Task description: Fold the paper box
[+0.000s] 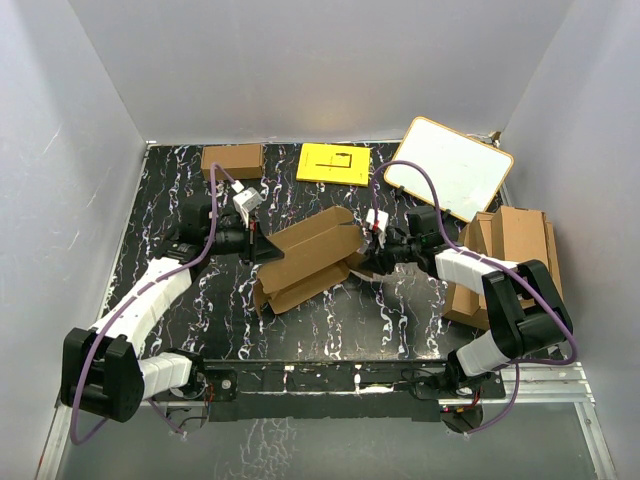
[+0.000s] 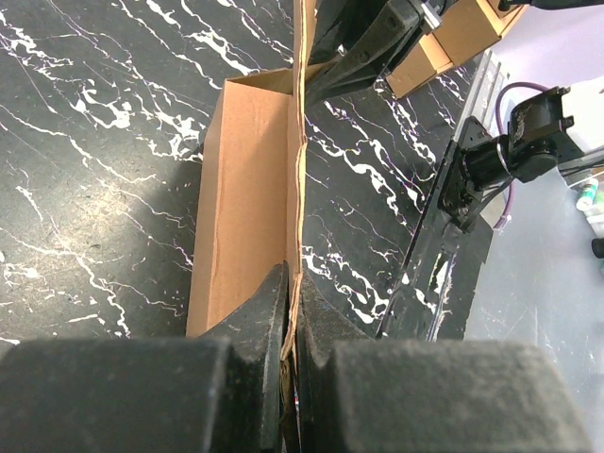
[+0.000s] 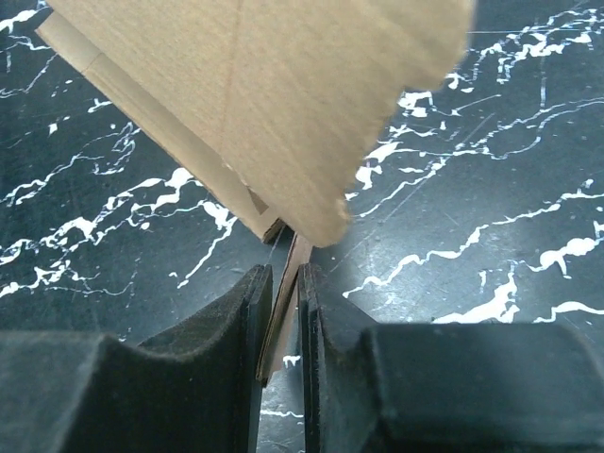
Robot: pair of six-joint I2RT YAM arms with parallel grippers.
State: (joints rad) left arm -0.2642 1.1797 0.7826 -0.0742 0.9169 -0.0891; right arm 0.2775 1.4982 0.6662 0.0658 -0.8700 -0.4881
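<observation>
The paper box (image 1: 305, 258), a plain brown carton with open flaps, lies tilted in the middle of the black marbled table. My left gripper (image 1: 262, 246) is at its left end, shut on a thin cardboard wall edge; the left wrist view shows the jaws pinching that edge (image 2: 293, 278) with the box panel (image 2: 243, 189) running away from them. My right gripper (image 1: 362, 262) is at the box's right end, opening around a narrow flap (image 3: 284, 274) below a larger rounded flap (image 3: 274, 94). The box is held by my left gripper.
A smaller brown carton (image 1: 232, 160) and a yellow sheet (image 1: 334, 163) lie at the back. A whiteboard (image 1: 450, 167) leans at the back right. A pile of larger cardboard boxes (image 1: 515, 250) lies at the right edge. White walls enclose the table.
</observation>
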